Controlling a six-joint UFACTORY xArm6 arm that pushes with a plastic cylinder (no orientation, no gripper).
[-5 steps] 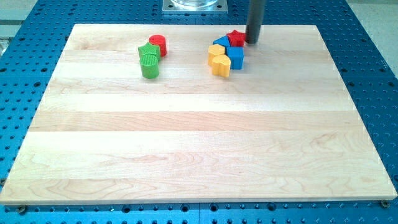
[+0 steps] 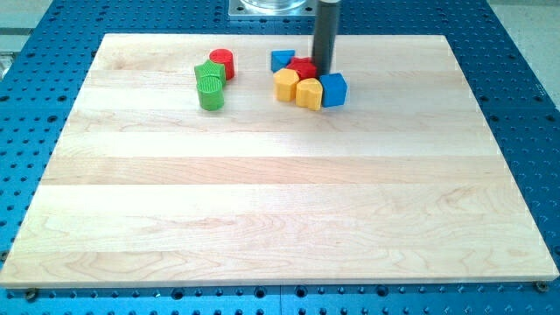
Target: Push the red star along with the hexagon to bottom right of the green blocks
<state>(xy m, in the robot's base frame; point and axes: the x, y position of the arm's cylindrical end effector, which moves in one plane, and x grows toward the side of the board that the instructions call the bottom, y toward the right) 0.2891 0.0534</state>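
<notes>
The red star (image 2: pixel 302 68) lies near the view's top centre, wedged among other blocks. My tip (image 2: pixel 323 71) touches its right side. Two yellow blocks sit just below it: a hexagon-like one (image 2: pixel 285 85) on the left and a rounded one (image 2: pixel 308 92) on the right. The green blocks stand to the left: a green cylinder (image 2: pixel 211 91) with another green block (image 2: pixel 206 71) behind it. The red star is roughly a hundred pixels right of them.
A blue block (image 2: pixel 281 59) sits left of the red star and a blue cube (image 2: pixel 333 89) sits right of the yellow blocks. A red cylinder (image 2: pixel 222 63) touches the green blocks at their upper right. The wooden board (image 2: pixel 280 219) lies on a blue perforated table.
My tip moved left and slightly down, pushing the red star left. The yellow blocks shifted left, one blue block slid out to the upper left, and the blue cube stayed near the right.
</notes>
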